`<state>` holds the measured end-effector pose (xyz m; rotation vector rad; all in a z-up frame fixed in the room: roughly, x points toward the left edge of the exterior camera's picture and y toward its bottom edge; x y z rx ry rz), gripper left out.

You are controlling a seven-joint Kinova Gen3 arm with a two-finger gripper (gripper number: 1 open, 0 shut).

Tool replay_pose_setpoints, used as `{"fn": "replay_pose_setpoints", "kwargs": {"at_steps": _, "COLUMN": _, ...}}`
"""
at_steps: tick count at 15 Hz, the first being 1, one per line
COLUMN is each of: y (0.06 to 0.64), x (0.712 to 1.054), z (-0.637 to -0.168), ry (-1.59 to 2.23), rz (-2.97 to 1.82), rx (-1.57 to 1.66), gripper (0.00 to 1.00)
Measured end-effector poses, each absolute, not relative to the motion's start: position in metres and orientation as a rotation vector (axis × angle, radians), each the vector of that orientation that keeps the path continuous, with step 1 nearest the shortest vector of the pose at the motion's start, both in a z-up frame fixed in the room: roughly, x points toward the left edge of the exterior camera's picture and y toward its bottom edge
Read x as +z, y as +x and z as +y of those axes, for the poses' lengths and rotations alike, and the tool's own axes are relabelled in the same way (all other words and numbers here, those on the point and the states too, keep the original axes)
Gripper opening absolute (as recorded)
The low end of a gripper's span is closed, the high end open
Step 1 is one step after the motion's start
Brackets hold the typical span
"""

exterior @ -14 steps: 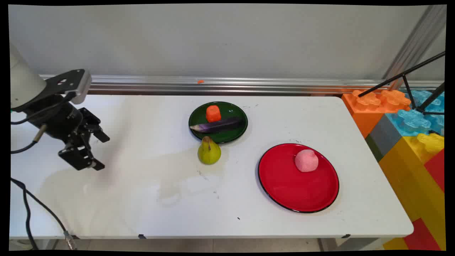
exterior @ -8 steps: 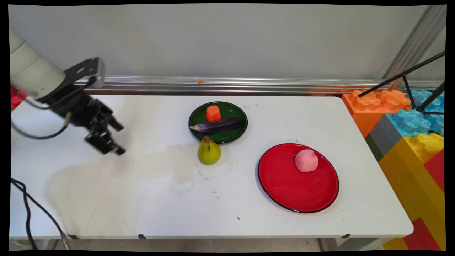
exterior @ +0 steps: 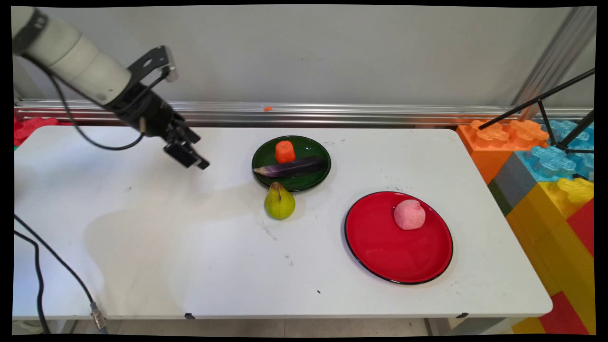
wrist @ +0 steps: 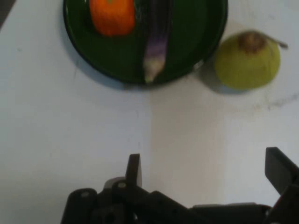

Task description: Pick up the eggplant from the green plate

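My gripper [exterior: 192,154] hangs open and empty above the table [exterior: 142,247], left of the green plate [exterior: 313,178]. In the hand view the gripper [wrist: 205,170] has its fingers [wrist: 134,169] spread wide, with bare table between them. The green plate [wrist: 196,28] lies ahead and carries an orange carrot piece [exterior: 285,151] [wrist: 112,16] and a purple eggplant [exterior: 292,167] [wrist: 156,42]. A green pear [exterior: 279,203] [wrist: 247,60] stands upright on the table just in front of that plate.
A red plate [exterior: 389,256] at the right holds a pink peach [exterior: 409,214]. Large toy blocks [exterior: 546,180] are stacked past the table's right end, with a black tripod leg [exterior: 536,102] above them. Black cables [exterior: 38,266] hang at the left.
The arm has swung toward the wall and to the right, from the table's left side toward the green plate. The gripper stays open; nothing on the table has moved.
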<state>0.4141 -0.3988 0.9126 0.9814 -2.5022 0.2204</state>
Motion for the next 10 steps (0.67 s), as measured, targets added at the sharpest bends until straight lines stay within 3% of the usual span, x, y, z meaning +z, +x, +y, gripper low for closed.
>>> {"fn": "replay_pose_setpoints", "kwargs": {"at_steps": 10, "y": 0.398, "x": 0.872, "z": -0.448, "ry": 0.93, "rz": -2.392, "rx": 0.22, "gripper": 1.0}}
